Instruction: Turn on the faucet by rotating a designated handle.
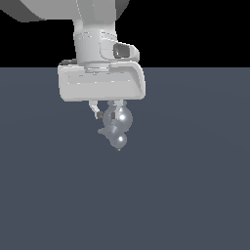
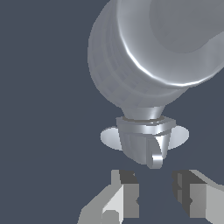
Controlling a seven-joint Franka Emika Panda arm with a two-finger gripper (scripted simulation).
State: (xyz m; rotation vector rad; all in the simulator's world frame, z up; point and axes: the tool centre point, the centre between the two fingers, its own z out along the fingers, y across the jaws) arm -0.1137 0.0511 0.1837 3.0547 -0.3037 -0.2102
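From the exterior view, the large white-grey robot hand hangs down from the top of the scene over a flat slate-blue counter, its wide pale palm block turned broadside. Two short fingers drop from under that block, and right against them sits the small shiny chrome faucet: a round bulbous body at the level of the fingertips, a smaller ball below it, and a short stub poking out toward the exterior view's left. The upper part of the fixture is tucked up between and behind the fingers, so I cannot tell from here whether they touch it. The faucet stands on the counter about mid-scene, slightly toward the exterior view's left.

In the wrist view, the chrome faucet fills much of the picture, a big glossy rounded body narrowing to a neck and a faceted collar, with a small curved lever hanging off the collar and a pale round disc behind it on the counter. The hand shows its two fingers, dark pads facing each other, with a clear gap between them. Nothing sits in that gap; the fingertips stand apart, just short of the small lever, gripping nothing.
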